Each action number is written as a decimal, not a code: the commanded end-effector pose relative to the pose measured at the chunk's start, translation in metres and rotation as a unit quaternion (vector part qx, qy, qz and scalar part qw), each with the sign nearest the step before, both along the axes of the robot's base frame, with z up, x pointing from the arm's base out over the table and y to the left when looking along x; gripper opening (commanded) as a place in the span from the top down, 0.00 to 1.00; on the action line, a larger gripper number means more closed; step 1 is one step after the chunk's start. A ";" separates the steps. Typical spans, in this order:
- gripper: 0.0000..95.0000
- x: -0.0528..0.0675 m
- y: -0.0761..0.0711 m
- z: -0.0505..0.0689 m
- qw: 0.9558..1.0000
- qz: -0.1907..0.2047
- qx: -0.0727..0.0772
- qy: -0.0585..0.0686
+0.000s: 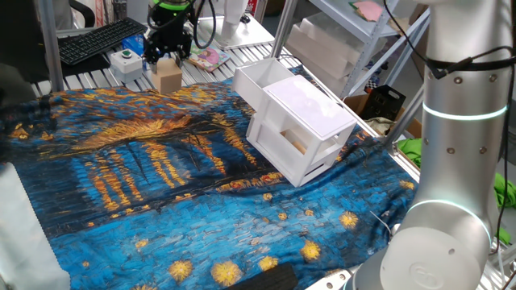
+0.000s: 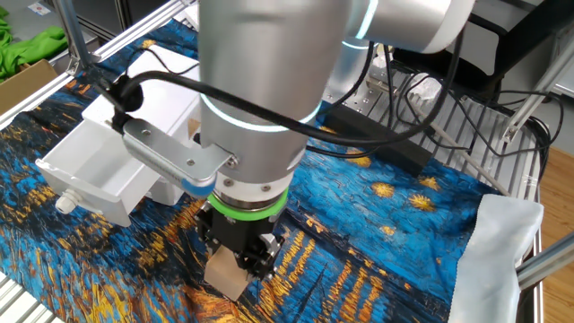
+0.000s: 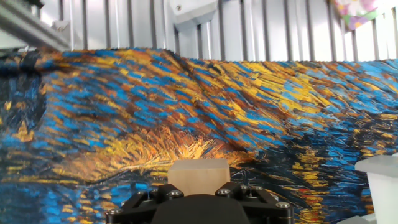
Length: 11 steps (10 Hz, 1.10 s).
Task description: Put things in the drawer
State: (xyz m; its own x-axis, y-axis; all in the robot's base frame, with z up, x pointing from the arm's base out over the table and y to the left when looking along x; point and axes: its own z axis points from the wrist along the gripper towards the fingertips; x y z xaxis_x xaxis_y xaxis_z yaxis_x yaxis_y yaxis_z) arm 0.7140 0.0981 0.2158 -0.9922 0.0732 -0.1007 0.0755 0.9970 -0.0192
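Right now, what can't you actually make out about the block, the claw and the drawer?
- Block: hand view, lower part hidden by the claw body.
- Claw fingertips: visible enough in both fixed views to confirm its hold on the block.
- Drawer: its floor is hidden by its own walls in one fixed view, partly by the arm in the other.

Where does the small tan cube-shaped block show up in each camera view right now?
One fixed view: small tan cube-shaped block top left, under the gripper.
Other fixed view: bottom centre, below the gripper.
Hand view: bottom centre.
Shared landmark: white plastic drawer cabinet.
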 end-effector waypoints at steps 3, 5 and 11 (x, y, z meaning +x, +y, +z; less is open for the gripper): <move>1.00 0.000 0.000 -0.001 0.999 -0.008 -0.003 -0.036; 1.00 0.000 0.000 -0.001 0.999 -0.004 -0.009 -0.034; 1.00 0.000 0.000 -0.001 0.999 0.007 -0.027 -0.029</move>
